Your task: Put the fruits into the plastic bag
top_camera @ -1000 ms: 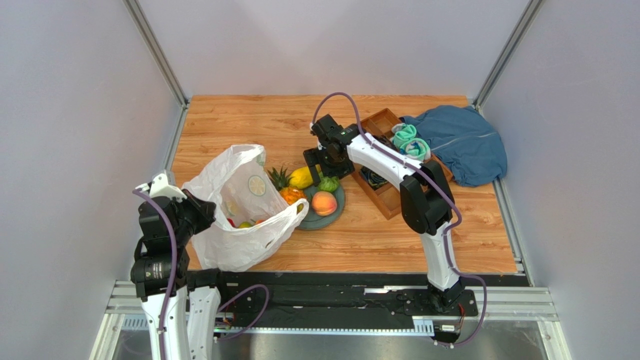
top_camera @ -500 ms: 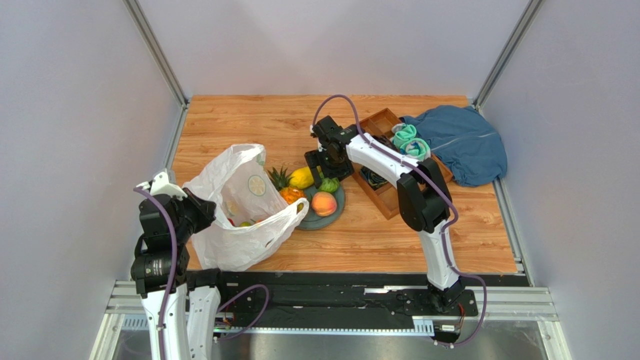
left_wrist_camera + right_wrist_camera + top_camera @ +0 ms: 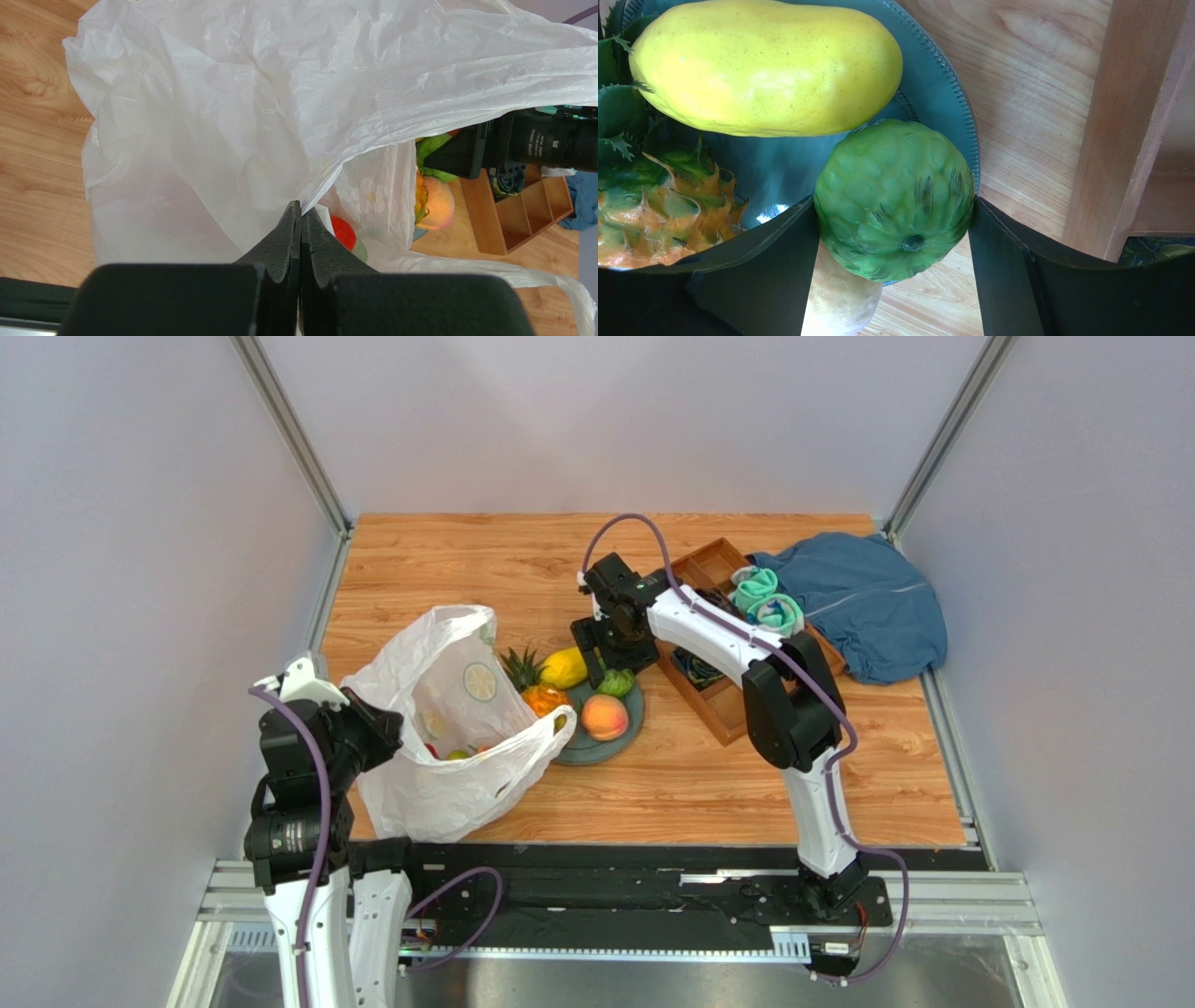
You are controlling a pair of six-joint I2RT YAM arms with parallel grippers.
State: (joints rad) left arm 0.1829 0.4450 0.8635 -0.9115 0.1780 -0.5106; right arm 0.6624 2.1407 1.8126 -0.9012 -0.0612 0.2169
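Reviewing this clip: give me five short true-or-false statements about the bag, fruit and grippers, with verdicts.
1. The left gripper is pinched shut on the plastic bag. True.
2. The green fruit is in the bag. False: it sits on the plate, between the fingers of the right gripper.
3. The peach lies on the plate. True.
4. The socks lie on the plate. False: they sit at the wooden tray.
5. The bag is empty. False: a red fruit shows inside.
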